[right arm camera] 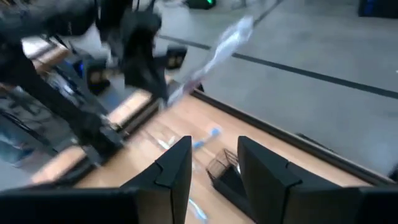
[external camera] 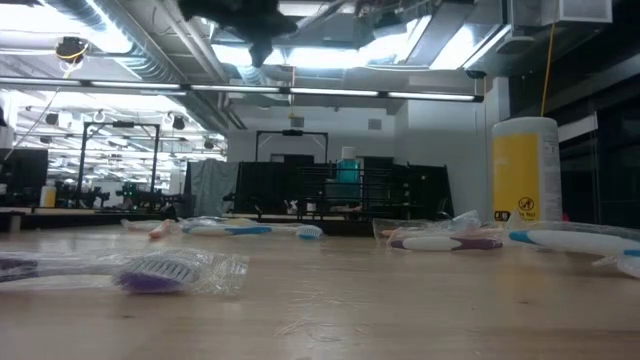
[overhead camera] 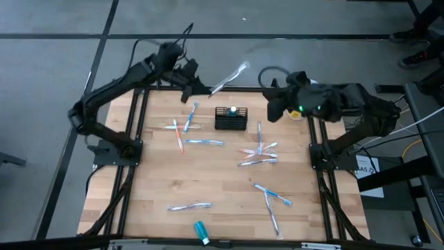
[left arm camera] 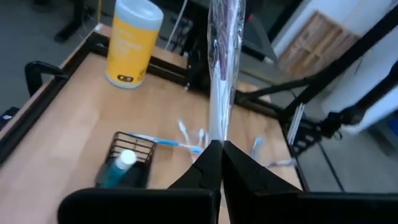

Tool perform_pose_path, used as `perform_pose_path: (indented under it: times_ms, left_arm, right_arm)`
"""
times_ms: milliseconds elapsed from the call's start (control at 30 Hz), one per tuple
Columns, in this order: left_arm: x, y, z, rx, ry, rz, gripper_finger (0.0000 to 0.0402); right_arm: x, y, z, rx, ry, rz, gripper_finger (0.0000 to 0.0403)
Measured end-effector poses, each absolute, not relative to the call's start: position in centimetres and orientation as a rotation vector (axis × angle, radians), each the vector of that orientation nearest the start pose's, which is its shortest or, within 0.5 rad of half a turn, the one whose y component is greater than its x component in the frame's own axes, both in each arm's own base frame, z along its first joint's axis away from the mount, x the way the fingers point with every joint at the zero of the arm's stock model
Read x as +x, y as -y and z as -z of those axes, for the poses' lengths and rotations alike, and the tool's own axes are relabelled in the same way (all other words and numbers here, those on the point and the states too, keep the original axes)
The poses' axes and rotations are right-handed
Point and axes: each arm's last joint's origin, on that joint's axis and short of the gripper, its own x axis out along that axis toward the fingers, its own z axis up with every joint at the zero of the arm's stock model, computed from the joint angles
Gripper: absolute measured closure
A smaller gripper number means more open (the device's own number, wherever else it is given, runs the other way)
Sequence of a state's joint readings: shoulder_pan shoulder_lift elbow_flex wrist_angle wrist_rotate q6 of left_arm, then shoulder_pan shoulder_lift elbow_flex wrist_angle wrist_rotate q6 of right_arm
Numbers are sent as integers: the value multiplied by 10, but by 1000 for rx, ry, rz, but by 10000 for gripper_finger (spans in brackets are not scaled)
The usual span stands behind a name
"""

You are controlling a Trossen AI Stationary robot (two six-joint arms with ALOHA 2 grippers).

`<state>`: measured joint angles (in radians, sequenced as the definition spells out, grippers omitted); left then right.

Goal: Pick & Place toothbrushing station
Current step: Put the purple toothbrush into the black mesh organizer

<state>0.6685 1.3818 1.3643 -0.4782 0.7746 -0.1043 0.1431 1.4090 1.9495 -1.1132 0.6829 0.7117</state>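
Holding a wrapped toothbrush (overhead camera: 229,78) aloft: left gripper (overhead camera: 196,89), fingers clamped on it.
Right gripper (overhead camera: 272,106) hung open, empty, near the black mesh caddy (overhead camera: 230,119).

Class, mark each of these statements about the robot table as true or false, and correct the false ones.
1. The left end effector is shut on a wrapped toothbrush. True.
2. The black mesh caddy lies tipped on its side. False: it stands upright, near the table's far edge.
3. The right end effector is open and holds nothing. True.
4. The yellow canister stands inside the caddy. False: it stands apart, near a table corner.
5. Several wrapped toothbrushes lie on the table. True.
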Motion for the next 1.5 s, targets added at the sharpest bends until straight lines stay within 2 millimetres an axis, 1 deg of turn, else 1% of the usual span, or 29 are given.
perform_pose_path:
  times_ms: [133, 300, 433, 567, 733, 967, 1033, 1200, 1267, 1367, 1500]
  left_arm:
    - [239, -132, -369, -433, -257, 51, 400]
    - [239, -97, -359, -419, -190, -13, 400]
    - [243, -82, -355, -410, -190, -37, 400]
    - [247, -72, -356, -388, -176, -47, 400]
    - [248, -69, -357, -380, -166, -59, 400]
    - [249, -67, -357, -386, -165, -52, 400]
    - [249, -66, -357, -388, -165, -51, 400]
    - [250, -65, -357, -388, -172, -56, 400]
    - [249, -67, -356, -386, -171, -80, 400]
    - [246, -73, -357, -385, -167, -109, 400]
    - [240, -80, -358, -383, -164, -142, 400]
  right_arm:
    - [245, -1, -501, 468, -262, 574, 270]
    - [264, 17, -501, 501, -259, 449, 270]
    - [278, 24, -503, 521, -212, 355, 270]
    - [285, 28, -505, 525, -177, 306, 270]
    - [293, 30, -498, 524, -210, 318, 270]
    - [299, 30, -497, 520, -191, 312, 272]
    - [298, 30, -499, 515, -175, 307, 284]
    - [299, 30, -499, 501, -180, 297, 339]
    - [298, 28, -501, 503, -169, 281, 349]
    - [295, 26, -505, 512, -150, 265, 346]
    - [288, 23, -508, 528, -139, 277, 314]
